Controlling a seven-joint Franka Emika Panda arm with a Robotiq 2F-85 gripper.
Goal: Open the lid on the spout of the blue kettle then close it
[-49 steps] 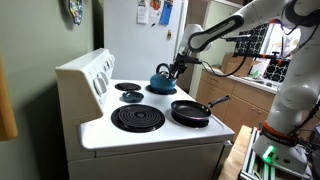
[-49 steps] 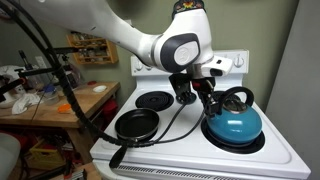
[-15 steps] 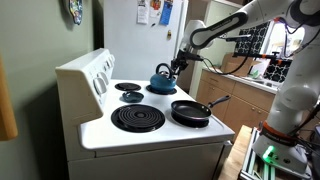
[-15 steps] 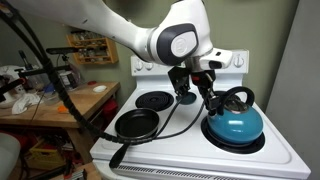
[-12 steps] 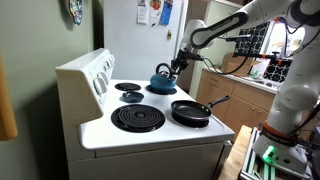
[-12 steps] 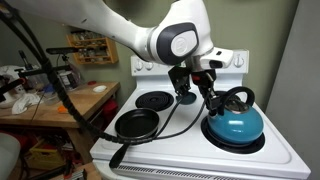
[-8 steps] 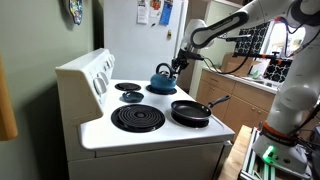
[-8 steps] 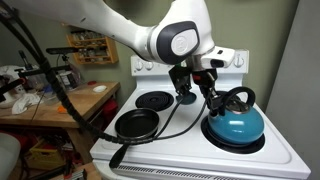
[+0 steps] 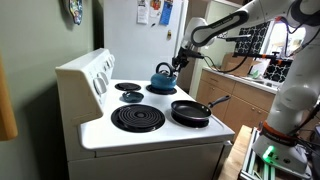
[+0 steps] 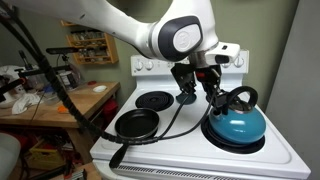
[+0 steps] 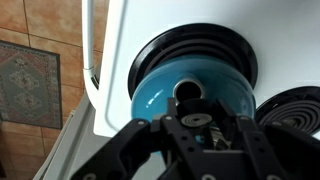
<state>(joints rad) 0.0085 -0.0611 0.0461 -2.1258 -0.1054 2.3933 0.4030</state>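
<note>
The gripper (image 10: 213, 97), jaws partly open and gripping something, hangs beside the spout (image 10: 209, 110) of the kettle (image 10: 236, 127), positioned to work the lid.

Black frying pan (image 9: 190, 112) on the white stove (image 9: 95, 129), handle pointing 2 o'clock, big coil burner (image 9: 137, 119) at its 9 o'clock.

The arm (image 9: 228, 24) stretches out high and bends down at its end. The big round wrist (image 10: 180, 38) tilts the gripper (image 10: 210, 96) downward at a slant. In the wrist view the dark fingers (image 11: 135, 150) fill the lower edge. They are partly apart, gripping something.
</note>
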